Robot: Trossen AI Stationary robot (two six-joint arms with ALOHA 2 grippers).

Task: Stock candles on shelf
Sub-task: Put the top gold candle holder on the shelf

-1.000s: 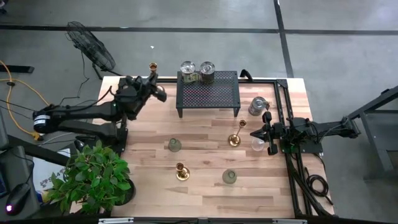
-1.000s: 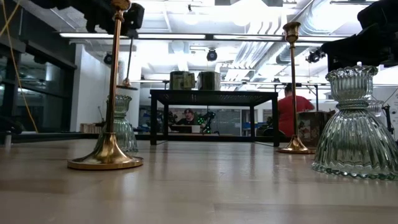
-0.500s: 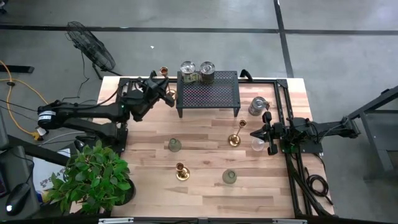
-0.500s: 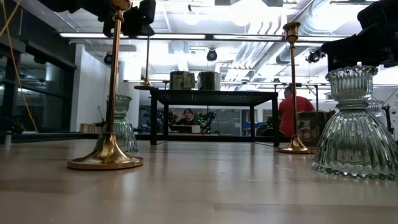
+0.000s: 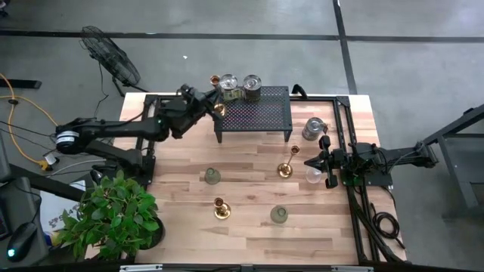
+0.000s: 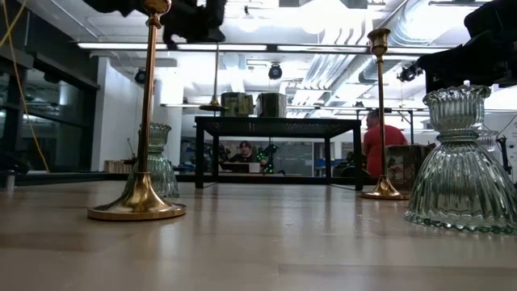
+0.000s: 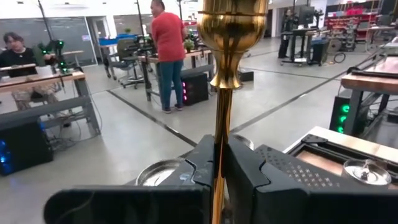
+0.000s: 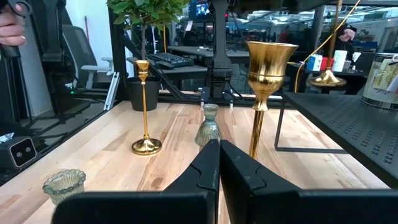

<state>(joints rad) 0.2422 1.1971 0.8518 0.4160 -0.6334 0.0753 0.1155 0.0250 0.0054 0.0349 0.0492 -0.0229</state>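
Glossy brass candlestick [image 7: 224, 93], wooden table [image 5: 249, 219]

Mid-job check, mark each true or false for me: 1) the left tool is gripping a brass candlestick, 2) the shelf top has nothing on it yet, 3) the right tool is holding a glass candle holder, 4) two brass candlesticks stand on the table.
1) True. The left tool is clamped on a brass candlestick, carried near the shelf's left end.
2) False. Two jar candles already sit along its back edge.
3) False. The right tool is shut and empty, waiting at the table's right side.
4) True. One candlestick stands toward the front, another near the right tool.
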